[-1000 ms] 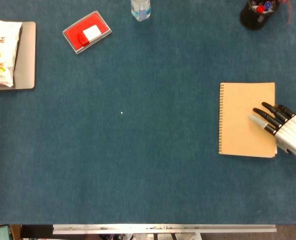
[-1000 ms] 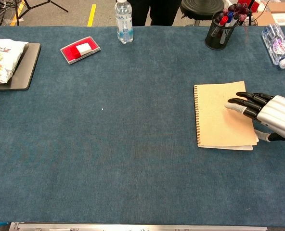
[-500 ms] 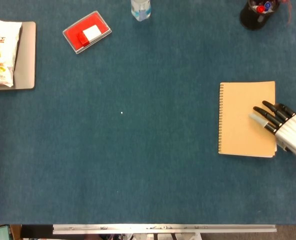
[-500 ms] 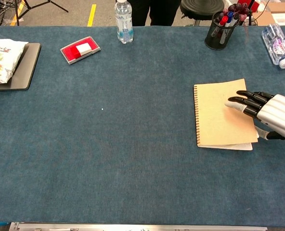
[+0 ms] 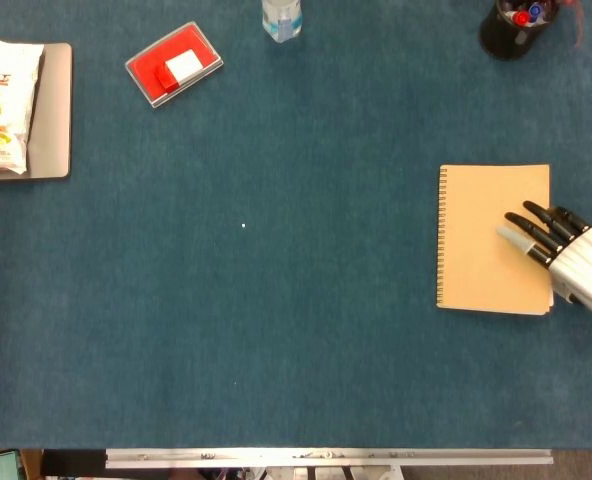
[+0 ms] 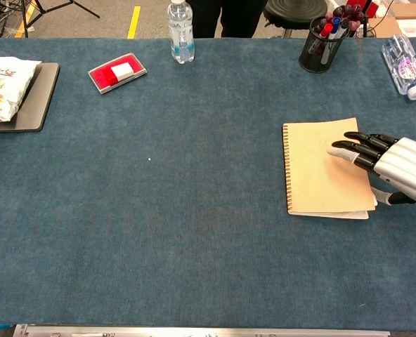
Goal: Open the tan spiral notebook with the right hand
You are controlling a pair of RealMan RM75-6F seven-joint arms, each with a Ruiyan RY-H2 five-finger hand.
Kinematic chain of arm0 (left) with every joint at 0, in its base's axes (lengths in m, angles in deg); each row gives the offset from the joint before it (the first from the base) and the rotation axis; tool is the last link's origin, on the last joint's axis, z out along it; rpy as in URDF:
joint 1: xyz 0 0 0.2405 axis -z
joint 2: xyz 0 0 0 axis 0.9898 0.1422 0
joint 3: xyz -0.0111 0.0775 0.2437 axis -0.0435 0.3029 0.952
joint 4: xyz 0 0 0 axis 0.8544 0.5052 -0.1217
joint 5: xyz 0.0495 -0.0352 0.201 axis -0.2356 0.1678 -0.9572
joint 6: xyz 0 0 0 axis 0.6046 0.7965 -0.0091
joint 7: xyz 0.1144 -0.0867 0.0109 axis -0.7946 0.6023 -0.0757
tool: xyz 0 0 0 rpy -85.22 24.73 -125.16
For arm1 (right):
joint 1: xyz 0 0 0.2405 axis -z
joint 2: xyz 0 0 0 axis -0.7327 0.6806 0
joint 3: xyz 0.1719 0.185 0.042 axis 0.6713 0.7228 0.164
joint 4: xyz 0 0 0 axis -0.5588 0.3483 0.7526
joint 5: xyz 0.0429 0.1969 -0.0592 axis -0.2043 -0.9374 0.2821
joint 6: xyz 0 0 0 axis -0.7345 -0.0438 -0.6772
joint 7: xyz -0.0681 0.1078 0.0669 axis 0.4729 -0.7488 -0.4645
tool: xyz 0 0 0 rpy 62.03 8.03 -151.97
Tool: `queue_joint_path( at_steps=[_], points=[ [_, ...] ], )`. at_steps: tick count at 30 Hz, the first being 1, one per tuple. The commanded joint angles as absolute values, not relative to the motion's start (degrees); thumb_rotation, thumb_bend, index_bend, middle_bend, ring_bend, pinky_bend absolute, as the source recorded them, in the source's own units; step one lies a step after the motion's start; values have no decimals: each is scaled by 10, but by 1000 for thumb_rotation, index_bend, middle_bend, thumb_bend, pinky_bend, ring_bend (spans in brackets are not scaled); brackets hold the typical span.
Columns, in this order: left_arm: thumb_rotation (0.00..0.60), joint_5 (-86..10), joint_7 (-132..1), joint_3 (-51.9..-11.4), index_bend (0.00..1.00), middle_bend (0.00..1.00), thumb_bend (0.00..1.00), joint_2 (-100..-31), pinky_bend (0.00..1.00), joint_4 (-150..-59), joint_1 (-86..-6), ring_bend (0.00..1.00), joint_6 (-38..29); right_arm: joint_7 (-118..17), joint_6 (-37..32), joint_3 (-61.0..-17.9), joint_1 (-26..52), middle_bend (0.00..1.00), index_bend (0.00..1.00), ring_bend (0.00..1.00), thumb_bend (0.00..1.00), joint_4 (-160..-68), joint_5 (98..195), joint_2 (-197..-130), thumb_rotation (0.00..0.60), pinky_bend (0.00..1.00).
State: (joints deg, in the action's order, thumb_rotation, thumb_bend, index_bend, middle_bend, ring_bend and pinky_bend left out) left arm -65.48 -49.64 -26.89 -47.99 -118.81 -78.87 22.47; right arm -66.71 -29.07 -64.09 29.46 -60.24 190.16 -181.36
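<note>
The tan spiral notebook [image 5: 491,240] [image 6: 324,168] lies on the blue table at the right, closed, with its spiral along the left edge. My right hand [image 5: 566,250] [image 6: 391,167] reaches in from the right. Its fingers [image 6: 348,149] lie spread on the cover near the right edge, and the thumb [image 6: 389,199] sits at that edge, lower down, pinching the cover. At the lower right corner the cover stands slightly off the pages beneath. My left hand shows in neither view.
A black pen cup [image 6: 317,45] stands behind the notebook and a lying water bottle [image 6: 403,60] at the far right. Far left are a snack bag [image 6: 1,88] on a grey tray [image 6: 36,105], a red box [image 6: 117,72] and an upright bottle [image 6: 181,31].
The cover's right edge rose slightly half a second ago and has settled back down. The right hand has barely shifted.
</note>
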Motion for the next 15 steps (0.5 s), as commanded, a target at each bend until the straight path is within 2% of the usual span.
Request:
queue_joint_path(
  at_steps=[1,5,9,15],
  points=[
    [600,-655,-496,-269,210,263,19,-480,366,-1188,-789,115,224,-669,-290,-641,295,135,178,54,399,-604,1901,-1813,600,230],
    [600,-655,-496,-269,211,263,19,-480,366,-1188,-789,115,224,-670,-288,-641,295,144,323,54,402,-606,1901,-1812,600,230],
    [600,-655,-496,-269,211,263,18,-480,366,-1188,-789,115,225,-671,-288,-640,295,152,423,54,404,-610,1900,-1812,600,230],
    [600,-654,-496,-269,211,263,19,-480,366,-1188,-788,115,224,-670,-290,-639,294,167,528,54,407,-613,1899,-1811,600,228]
  ],
)
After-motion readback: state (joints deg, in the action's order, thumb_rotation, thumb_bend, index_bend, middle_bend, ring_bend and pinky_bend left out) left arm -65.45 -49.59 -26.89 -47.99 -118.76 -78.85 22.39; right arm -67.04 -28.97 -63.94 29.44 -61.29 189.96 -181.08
